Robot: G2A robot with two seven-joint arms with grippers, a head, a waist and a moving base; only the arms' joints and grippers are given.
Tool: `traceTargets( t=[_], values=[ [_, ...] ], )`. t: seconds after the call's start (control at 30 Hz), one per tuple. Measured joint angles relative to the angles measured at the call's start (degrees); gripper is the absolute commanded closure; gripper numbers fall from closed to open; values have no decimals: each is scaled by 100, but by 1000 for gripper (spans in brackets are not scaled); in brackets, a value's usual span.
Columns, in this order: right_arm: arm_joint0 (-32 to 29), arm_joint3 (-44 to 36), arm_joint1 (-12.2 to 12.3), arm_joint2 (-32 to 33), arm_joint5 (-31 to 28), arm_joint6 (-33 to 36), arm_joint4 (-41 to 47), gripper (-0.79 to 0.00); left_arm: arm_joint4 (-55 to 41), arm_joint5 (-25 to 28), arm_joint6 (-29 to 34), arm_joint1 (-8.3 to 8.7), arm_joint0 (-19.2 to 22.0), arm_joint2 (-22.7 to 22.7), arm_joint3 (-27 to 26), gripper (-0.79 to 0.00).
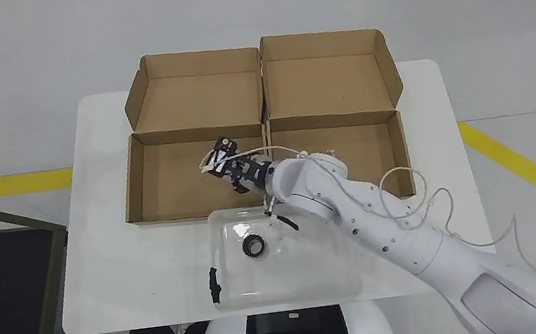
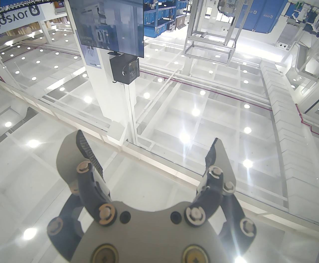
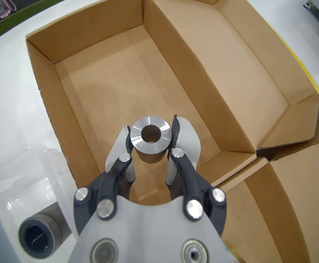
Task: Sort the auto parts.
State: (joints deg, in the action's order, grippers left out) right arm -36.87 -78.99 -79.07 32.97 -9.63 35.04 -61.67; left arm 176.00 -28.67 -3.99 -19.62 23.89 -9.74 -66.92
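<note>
1. L gripper (image 2: 147, 138) jaws apart, empty, aimed at ceiling (image 2: 199, 99) – prob. parked clear.
2. Clear tray (image 1: 301, 274) on surface (image 1: 109, 267): dark ring (image 1: 254, 246) awaits pick.
3. R gripper (image 3: 151, 137) clamps metal ring (image 3: 149, 152) by its sides, hole up, above left box (image 1: 164, 185) floor – prob. for drop.
4. Right box (image 1: 346, 147) alongside, likely for another sort.

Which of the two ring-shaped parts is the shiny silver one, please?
The bushing clamped in the right gripper, above the left cardboard box, is bright silver. The other ring, lying in the clear tray, is dark grey-black.
</note>
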Motion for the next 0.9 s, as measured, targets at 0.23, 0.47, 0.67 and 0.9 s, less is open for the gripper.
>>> traceTargets(
  t=[0.23, 0.47, 0.67, 0.9],
  values=[
    [127, 367, -152, -73, -103, 246, 50, 0, 0, 0, 0, 0, 0, 0, 0, -785],
    [173, 649, -282, -93, -120, 283, 72, -289, 0, 0, 0, 0, 0, 0, 0, -785],
    [165, 753, -353, -62, -172, 314, 33, -600, 0, 0, 0, 0, 0, 0, 0, -785],
    [-57, 140, -304, 125, -342, 276, -178, -785, 0, 0, 0, 0, 0, 0, 0, -785]
  ],
)
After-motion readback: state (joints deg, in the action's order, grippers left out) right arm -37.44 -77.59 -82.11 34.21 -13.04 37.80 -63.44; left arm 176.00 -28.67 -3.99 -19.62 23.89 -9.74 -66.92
